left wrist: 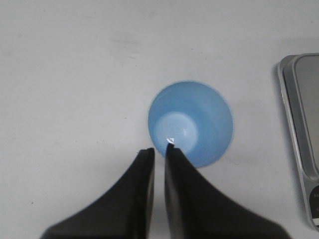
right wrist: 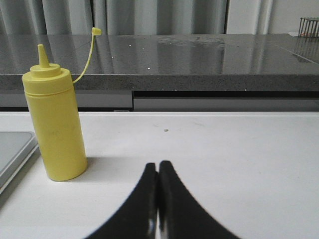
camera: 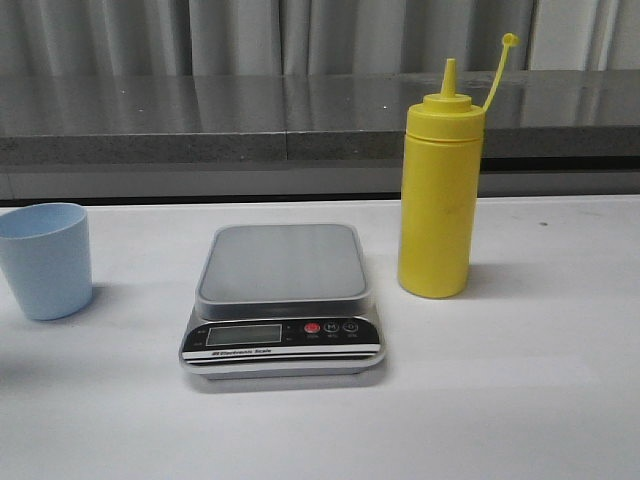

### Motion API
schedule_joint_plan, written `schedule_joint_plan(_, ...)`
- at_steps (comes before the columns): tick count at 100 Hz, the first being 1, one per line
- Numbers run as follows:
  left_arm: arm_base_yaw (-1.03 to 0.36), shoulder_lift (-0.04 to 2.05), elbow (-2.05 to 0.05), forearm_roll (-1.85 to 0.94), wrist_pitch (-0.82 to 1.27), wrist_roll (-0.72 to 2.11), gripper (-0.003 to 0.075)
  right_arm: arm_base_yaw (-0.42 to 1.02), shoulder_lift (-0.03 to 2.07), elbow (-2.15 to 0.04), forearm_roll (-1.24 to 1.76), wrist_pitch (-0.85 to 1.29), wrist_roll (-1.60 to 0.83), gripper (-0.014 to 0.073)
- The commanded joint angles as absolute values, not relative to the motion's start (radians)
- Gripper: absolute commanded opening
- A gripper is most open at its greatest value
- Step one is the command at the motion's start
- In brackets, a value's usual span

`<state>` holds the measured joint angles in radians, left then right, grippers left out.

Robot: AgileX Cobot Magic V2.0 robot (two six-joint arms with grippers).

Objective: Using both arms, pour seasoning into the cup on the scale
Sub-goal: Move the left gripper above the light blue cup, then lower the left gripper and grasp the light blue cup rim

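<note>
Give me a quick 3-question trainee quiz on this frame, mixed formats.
1. True or false: the cup stands on the scale.
2. Which item is on the robot's right of the scale? A) cup B) yellow bottle C) nothing
3. Fill in: the left gripper and right gripper both hold ____.

Key: 1 false, the cup stands on the table left of the scale, whose platform is bare. 2 B. 3 nothing.
</note>
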<state>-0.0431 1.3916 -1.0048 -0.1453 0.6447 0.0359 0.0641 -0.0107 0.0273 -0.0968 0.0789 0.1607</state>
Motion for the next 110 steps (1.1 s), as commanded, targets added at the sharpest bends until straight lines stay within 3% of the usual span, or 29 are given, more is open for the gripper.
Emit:
schedule_joint_plan(1, -0.041, 1.369, -1.039, -0.163, 0.602, 0.029, 0.0211, 0.059, -0.03, 0.007, -0.105, -0.005, 0.161, -0.0067)
schedule_joint_plan(12, -0.041, 1.369, -1.039, -0.163, 0.6, 0.029, 0.0397, 0.059, -0.03, 0.007, -0.105, -0.005, 0.161, -0.0067)
schedule_joint_plan(20, -0.041, 1.371, -1.039, -0.163, 0.593, 0.029, 0.0454, 0.059, -0.03, 0.007, -0.105, -0.005, 0.161, -0.0067)
schedule_joint_plan(110, -0.041, 1.636, -1.039, -0.214, 0.469, 0.029, 0.0452, 0.059, -0.03, 0.007, -0.105, -0.005, 0.161, -0.0067)
